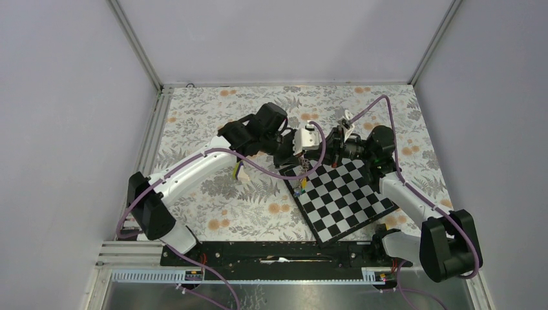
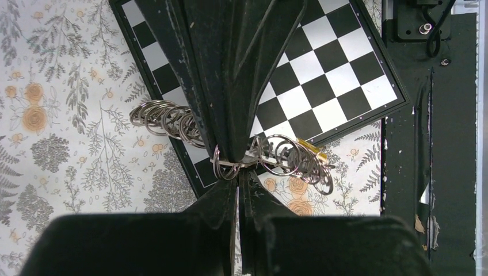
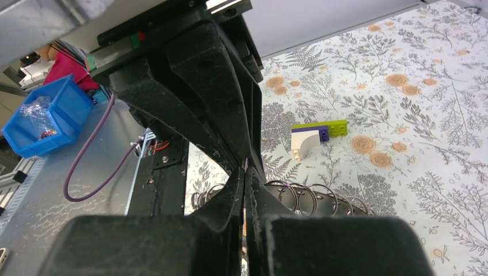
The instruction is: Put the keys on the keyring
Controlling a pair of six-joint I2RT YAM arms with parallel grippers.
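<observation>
The keyring (image 2: pixel 172 121) is held in the air between both grippers, seen almost edge-on as a row of grey wire coils; it also shows in the right wrist view (image 3: pixel 311 195). My left gripper (image 2: pixel 237 171) is shut on its rim, and the right gripper's black fingers (image 2: pixel 230 69) meet it from the far side. My right gripper (image 3: pixel 244 172) is shut on the same spot. A yellow key (image 2: pixel 311 149) lies among the coils. In the top view the grippers meet (image 1: pixel 310 145) above the board's far corner, and small coloured keys (image 1: pixel 299 187) hang below them.
A chessboard (image 1: pixel 342 197) lies at the table's right front, under the grippers. A lime-and-white wedge (image 1: pixel 239 173) lies on the floral cloth to its left, also in the right wrist view (image 3: pixel 316 135). A blue bin (image 3: pixel 43 115) stands off the table.
</observation>
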